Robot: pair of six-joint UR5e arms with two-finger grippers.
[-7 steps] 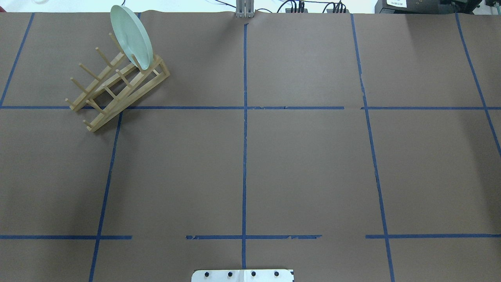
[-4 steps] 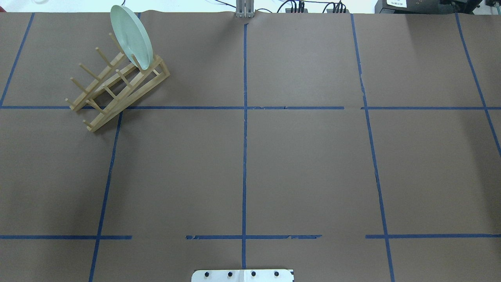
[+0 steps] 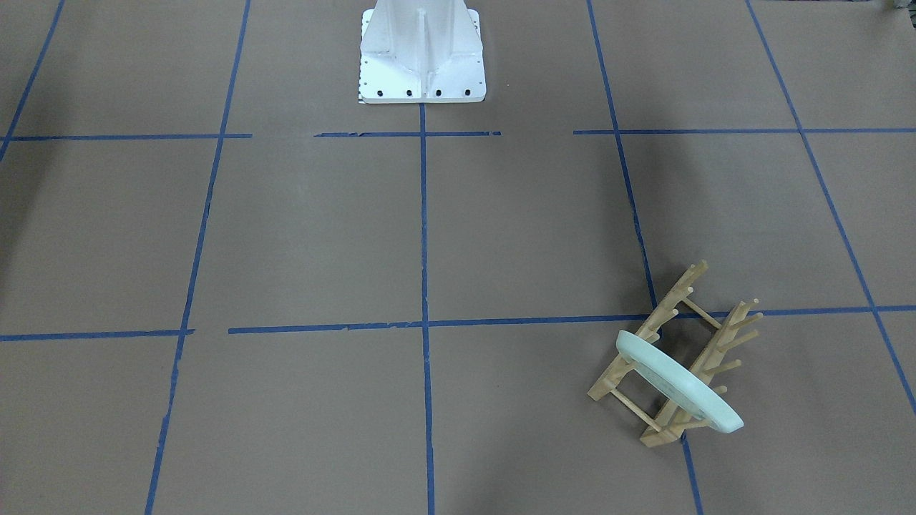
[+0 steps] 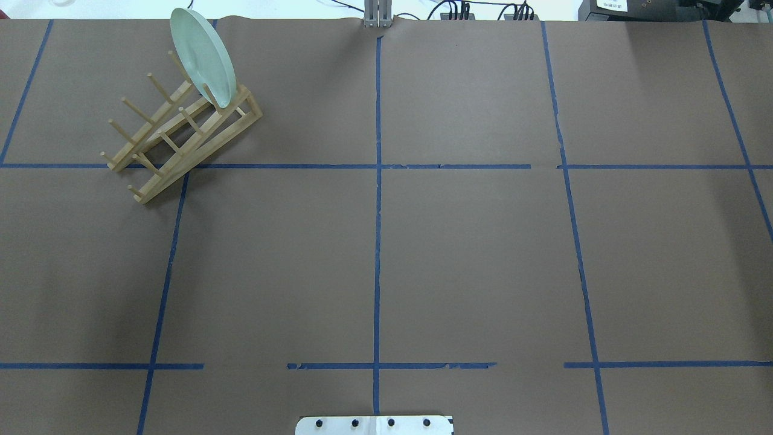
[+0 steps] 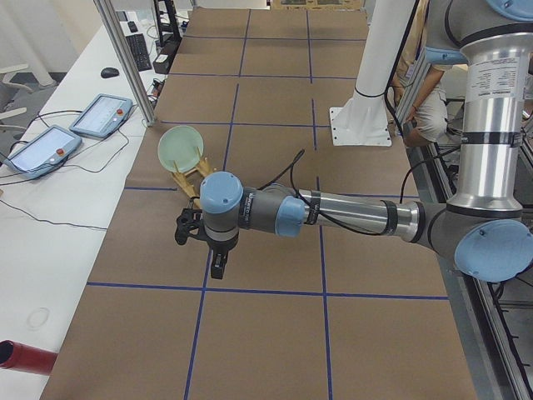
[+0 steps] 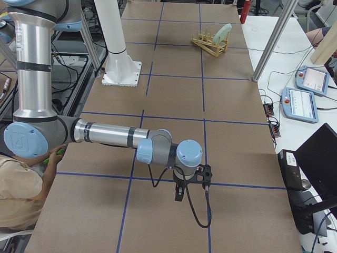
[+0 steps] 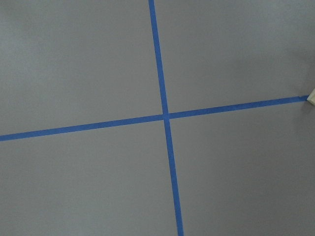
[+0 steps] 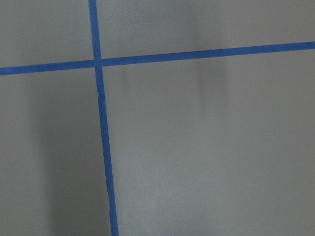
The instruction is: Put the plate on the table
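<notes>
Overhead and front cameras face each other across the table [image 4: 471, 254], both showing the rack [image 4: 205, 148].

Table [image 4: 471, 260]: brown paper, blue tape [image 4: 378, 241] grid. Wooden rack [image 4: 181, 136] stands on it, far left section, angled, near end over a tape crossing. White base [image 4: 374, 425] at near edge, centred on the middle line.

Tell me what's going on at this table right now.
Nothing is being handled yet. The plate stands on edge in the end slot of the wooden rack, on the robot's left at the far side of the table. Both arms hang above the table, and neither the left gripper nor the right gripper carries anything. They show only in the side views, so whether they are open or shut cannot be told.
</notes>
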